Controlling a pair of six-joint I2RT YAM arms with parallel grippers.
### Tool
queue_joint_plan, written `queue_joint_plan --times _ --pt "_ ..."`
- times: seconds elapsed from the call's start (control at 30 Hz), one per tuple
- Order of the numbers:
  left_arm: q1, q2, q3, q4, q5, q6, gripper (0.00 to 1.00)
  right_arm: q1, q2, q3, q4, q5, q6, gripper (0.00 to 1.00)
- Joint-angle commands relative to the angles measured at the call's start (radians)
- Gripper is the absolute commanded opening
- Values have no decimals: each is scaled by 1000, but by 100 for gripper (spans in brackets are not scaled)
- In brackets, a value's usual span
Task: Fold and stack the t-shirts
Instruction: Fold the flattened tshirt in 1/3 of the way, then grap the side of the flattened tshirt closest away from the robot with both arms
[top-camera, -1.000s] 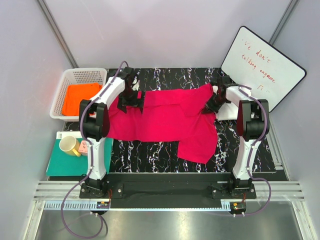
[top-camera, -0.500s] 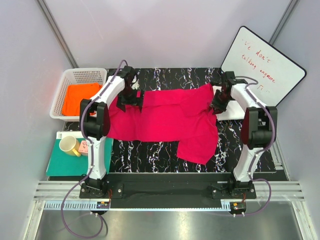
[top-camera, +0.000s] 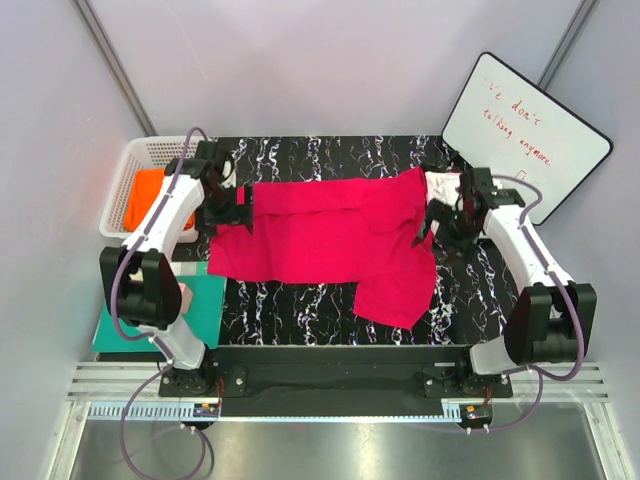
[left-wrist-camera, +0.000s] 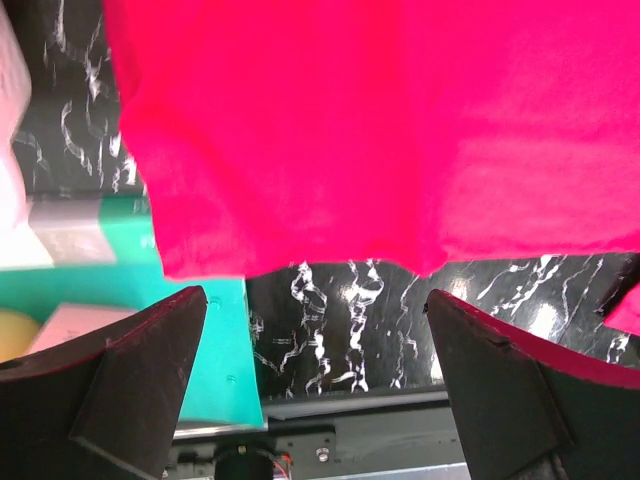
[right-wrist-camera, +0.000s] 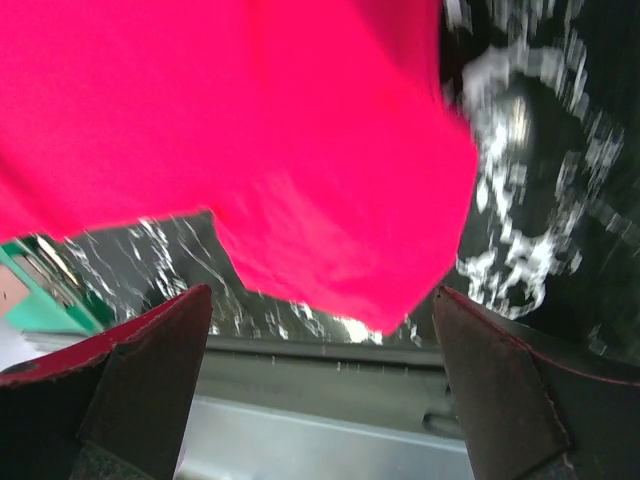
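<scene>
Crimson-pink soft cloth t-shirt (top-camera: 330, 235) spread flat on black marbled tabletop (top-camera: 300, 305), long axis left-right.
My left tool (top-camera: 230, 206) is at its left edge, right tool (top-camera: 438, 222) at its right edge. The shirt lies inboard of both, each arm nearest its own end. Both tools wide, gripping nothing. Arms reach forward, elbows outboard.

Both arms have swung outward: the left gripper (top-camera: 231, 207) has shifted toward the left edge of the bench (top-camera: 300, 310), the right gripper (top-camera: 441, 220) toward its right edge
</scene>
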Motion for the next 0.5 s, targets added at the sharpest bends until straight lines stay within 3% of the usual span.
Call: queue_joint_plan --times 0.0,0.27,0.47 --pt "22 -58 -98 4 -53 -70 99 0 -66 -104 -35 -102 83 100" --pt "129 -159 -273 64 78 -210 99 -8 -138 -255 -29 -170 152 98" --pt "200 -222 -324 63 46 -213 99 -25 -272 -455 58 -231 274 95"
